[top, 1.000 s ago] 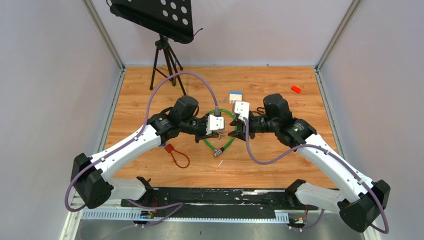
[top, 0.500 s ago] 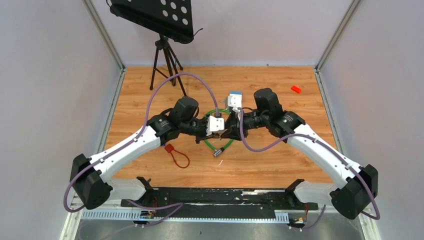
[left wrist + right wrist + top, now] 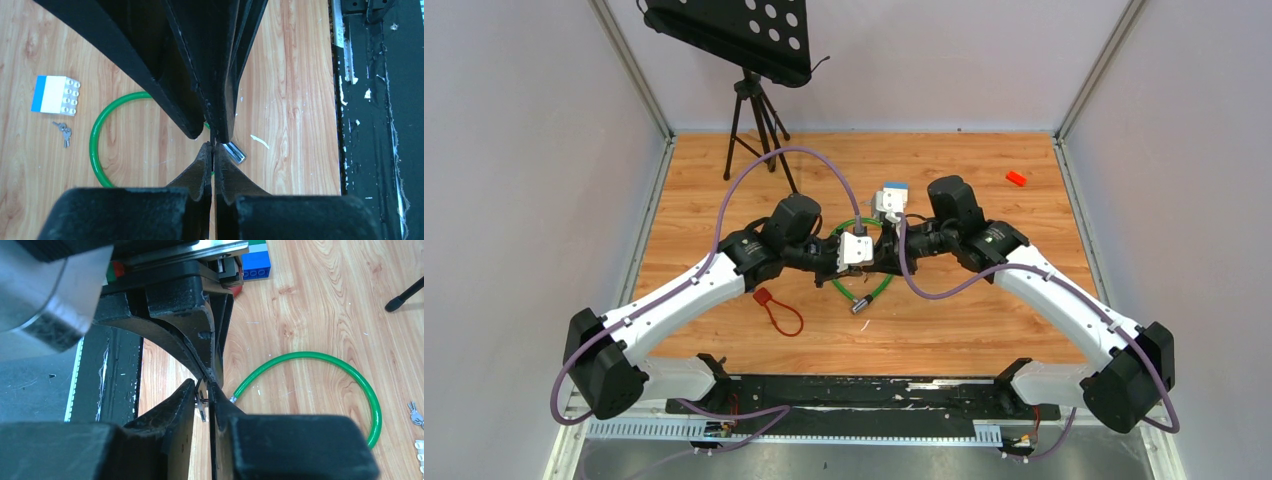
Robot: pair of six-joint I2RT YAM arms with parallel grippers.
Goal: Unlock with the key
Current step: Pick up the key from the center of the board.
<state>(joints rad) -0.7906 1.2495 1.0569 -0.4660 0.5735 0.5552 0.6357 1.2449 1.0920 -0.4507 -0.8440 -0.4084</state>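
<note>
Right now the left gripper [image 3: 212, 150] has its fingers pressed flat together. It meets the right gripper [image 3: 202, 387] tip to tip above the wooden table [image 3: 984, 320]. The right one's fingers stand a sliver apart around a small dark metal piece [image 3: 201, 404]; whether they pinch it I cannot tell. Beneath the meeting tips lies the green cable lock [image 3: 95, 145], its metal end [image 3: 234, 152] beside the left fingertips in the left wrist view. The keys [image 3: 64, 133], a small bunch, lie outside the loop, just beside a blue-and-white studded block [image 3: 54, 94]. A red loop [image 3: 782, 312] lies well apart. If block or keys carry writing, it is too small to read.
</note>
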